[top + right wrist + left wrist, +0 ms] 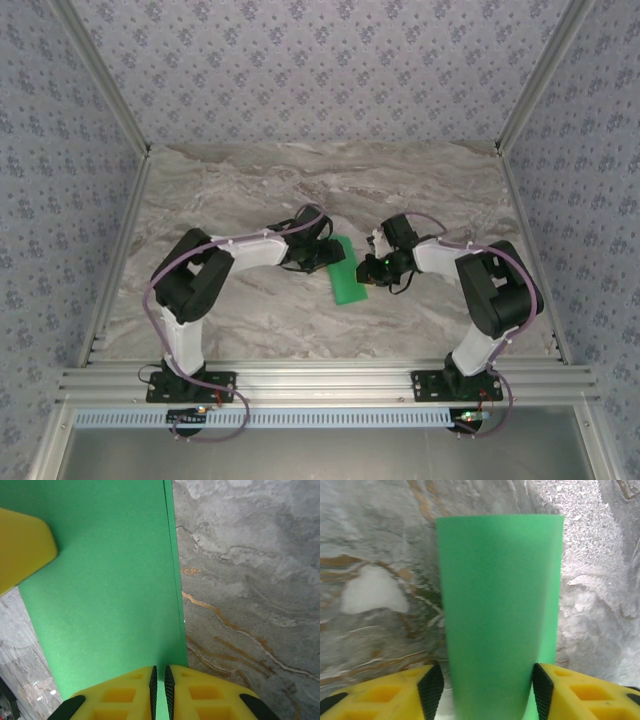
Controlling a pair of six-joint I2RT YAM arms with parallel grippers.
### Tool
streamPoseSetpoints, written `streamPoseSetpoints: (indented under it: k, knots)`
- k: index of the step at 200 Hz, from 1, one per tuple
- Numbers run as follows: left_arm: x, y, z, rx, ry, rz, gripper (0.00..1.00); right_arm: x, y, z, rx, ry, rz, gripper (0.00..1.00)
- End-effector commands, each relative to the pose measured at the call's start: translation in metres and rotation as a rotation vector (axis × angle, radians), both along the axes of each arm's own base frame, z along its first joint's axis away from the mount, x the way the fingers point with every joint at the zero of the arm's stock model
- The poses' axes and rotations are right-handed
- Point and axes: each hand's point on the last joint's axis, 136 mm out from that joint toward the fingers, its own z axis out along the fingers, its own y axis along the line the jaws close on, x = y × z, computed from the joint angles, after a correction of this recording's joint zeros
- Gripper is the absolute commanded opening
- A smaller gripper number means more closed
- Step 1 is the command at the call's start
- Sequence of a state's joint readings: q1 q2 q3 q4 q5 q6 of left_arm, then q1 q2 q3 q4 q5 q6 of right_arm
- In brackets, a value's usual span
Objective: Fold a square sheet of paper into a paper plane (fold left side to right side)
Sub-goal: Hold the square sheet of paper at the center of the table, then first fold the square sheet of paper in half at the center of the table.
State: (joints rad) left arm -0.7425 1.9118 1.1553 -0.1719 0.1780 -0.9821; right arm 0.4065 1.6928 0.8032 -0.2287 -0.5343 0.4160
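Observation:
The square sheet of paper (346, 270) lies folded into a narrow bright green strip between the two arms, its edges stacked along the right side (172, 580). In the left wrist view the sheet (500, 595) bows upward between the wide-apart jaws of my left gripper (485, 690), which is open and straddles its end. My right gripper (159, 680) is slightly open at the right edge of the sheet (105, 580), green showing in the thin slit between its pads. In the top view my left gripper (325, 255) meets the strip from the left and my right gripper (372, 268) from the right.
The marble tabletop (300, 190) stretches bare behind the arms. A yellow finger of the left gripper (22, 545) rests over the sheet's left edge in the right wrist view. Patterned walls and metal posts (530, 90) enclose the table.

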Motion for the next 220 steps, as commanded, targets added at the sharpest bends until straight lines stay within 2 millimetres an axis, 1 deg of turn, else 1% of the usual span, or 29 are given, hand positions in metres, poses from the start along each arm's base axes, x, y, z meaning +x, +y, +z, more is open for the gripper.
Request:
streamPoseSetpoints:
  k: [1, 20, 37, 47, 65, 85, 114, 132, 151, 188, 205, 220]
  knots:
    - [-0.005, 0.059, -0.014, 0.181, 0.016, 0.074, 0.61, -0.014, -0.014, -0.025, -0.103, 0.071, 0.006, 0.16]
    - [-0.003, 0.06, 0.004, 0.154, -0.03, 0.062, 0.63, -0.014, -0.015, -0.025, -0.109, 0.072, 0.005, 0.16]
    - [-0.002, 0.053, 0.02, 0.098, -0.078, 0.026, 0.6, -0.014, -0.016, -0.026, -0.118, 0.073, 0.005, 0.16]
    - [-0.003, 0.044, 0.028, 0.042, -0.098, -0.009, 0.55, -0.014, -0.016, -0.025, -0.117, 0.072, 0.004, 0.16]
    - [-0.004, 0.023, 0.044, -0.079, -0.133, -0.066, 0.41, -0.013, -0.016, -0.026, -0.119, 0.074, 0.003, 0.16]
    - [-0.004, 0.004, 0.057, -0.183, -0.153, -0.108, 0.3, -0.014, -0.015, -0.027, -0.118, 0.077, 0.007, 0.16]
    - [-0.006, -0.027, 0.074, -0.327, -0.176, -0.186, 0.23, -0.014, -0.015, -0.027, -0.119, 0.08, 0.008, 0.16]
    - [-0.01, -0.044, 0.079, -0.405, -0.172, -0.226, 0.19, -0.014, -0.014, -0.027, -0.12, 0.079, 0.01, 0.16]
    - [-0.012, -0.053, 0.075, -0.421, -0.156, -0.251, 0.17, -0.014, -0.015, -0.028, -0.123, 0.079, 0.008, 0.16]
    - [-0.01, -0.058, 0.045, -0.386, -0.107, -0.257, 0.15, -0.015, -0.016, -0.029, -0.131, 0.085, 0.011, 0.16]
    - [-0.01, -0.056, 0.03, -0.353, -0.09, -0.253, 0.14, -0.016, -0.016, -0.029, -0.137, 0.087, 0.016, 0.16]
    - [-0.009, -0.047, 0.018, -0.296, -0.083, -0.237, 0.13, -0.016, -0.017, -0.029, -0.142, 0.087, 0.018, 0.16]
